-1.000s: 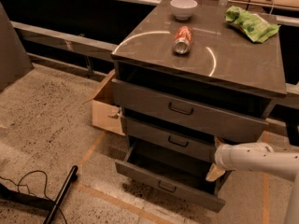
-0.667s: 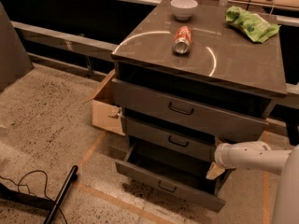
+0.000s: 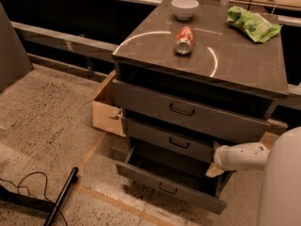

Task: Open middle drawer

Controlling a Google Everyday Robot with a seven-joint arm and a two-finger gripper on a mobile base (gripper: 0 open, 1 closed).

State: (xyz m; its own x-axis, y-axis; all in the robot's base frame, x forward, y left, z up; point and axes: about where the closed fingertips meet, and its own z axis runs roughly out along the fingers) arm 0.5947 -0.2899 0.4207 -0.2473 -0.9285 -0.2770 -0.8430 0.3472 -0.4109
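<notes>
A speckled beige floor [image 3: 51,121], marked with an orange tape line [image 3: 108,199], is seen under a grey metal cabinet [image 3: 235,65], on whose top a curved reflection of light is shown. A dark wall with a grey rail [image 3: 61,37] is placed behind. An open cardboard box [image 3: 106,113] is set just beside the cabinet.

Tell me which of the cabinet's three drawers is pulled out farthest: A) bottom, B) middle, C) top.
A: the bottom drawer juts well past the middle drawer, its inside showing; the gripper sits at the middle drawer's right end.
</notes>
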